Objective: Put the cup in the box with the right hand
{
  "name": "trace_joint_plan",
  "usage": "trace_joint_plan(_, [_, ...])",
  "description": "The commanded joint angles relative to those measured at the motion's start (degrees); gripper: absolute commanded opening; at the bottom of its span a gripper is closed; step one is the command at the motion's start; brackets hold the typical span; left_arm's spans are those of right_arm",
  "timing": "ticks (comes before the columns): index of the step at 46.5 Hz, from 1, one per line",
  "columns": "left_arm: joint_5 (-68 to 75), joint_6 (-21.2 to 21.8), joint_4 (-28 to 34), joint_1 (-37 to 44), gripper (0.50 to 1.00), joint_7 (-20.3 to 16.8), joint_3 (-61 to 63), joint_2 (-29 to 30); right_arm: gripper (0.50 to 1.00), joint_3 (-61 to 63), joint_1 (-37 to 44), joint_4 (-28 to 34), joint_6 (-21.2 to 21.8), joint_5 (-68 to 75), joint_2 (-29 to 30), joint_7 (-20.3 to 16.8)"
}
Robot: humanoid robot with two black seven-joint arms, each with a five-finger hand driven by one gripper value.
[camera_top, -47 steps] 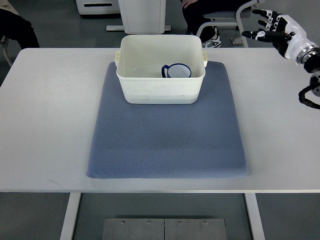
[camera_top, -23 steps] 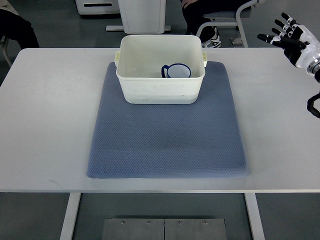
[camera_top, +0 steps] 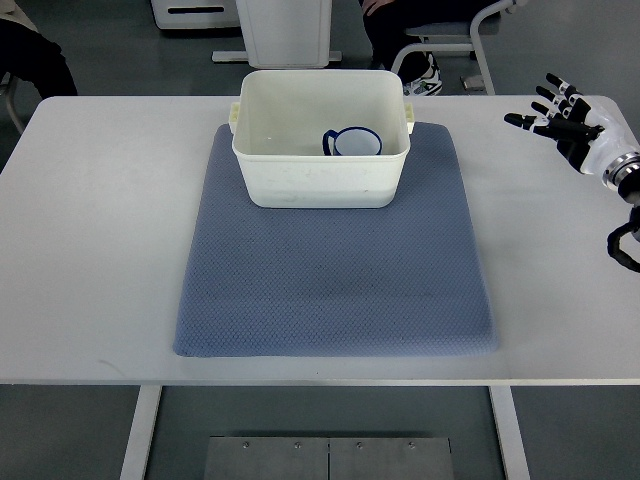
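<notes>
The task looks done: one cup (camera_top: 354,142) sits inside the one box (camera_top: 322,140), at its right side, seemingly upright though the wall hides its base. The box stands on one blue mat (camera_top: 335,270) on the bench (camera_top: 100,230). The right hand (camera_top: 565,122) hovers empty, fingers spread, well apart from the box.

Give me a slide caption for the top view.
Cup sits inside the white box on the blue mat; right hand open, empty, off to the side.
</notes>
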Motion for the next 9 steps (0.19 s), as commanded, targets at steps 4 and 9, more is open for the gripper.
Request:
trace_joint_plan(4, [0.0, 0.0, 0.0, 0.0, 1.000, 0.0, 0.0, 0.0, 1.000, 0.0, -0.6, 0.0, 0.0, 0.0, 0.3, -0.1])
trace_joint_plan(9, [0.0, 0.0, 0.0, 0.0, 1.000, 0.0, 0.0, 0.0, 1.000, 0.2, -1.8, 0.6, 0.0, 0.0, 0.4, 0.2])
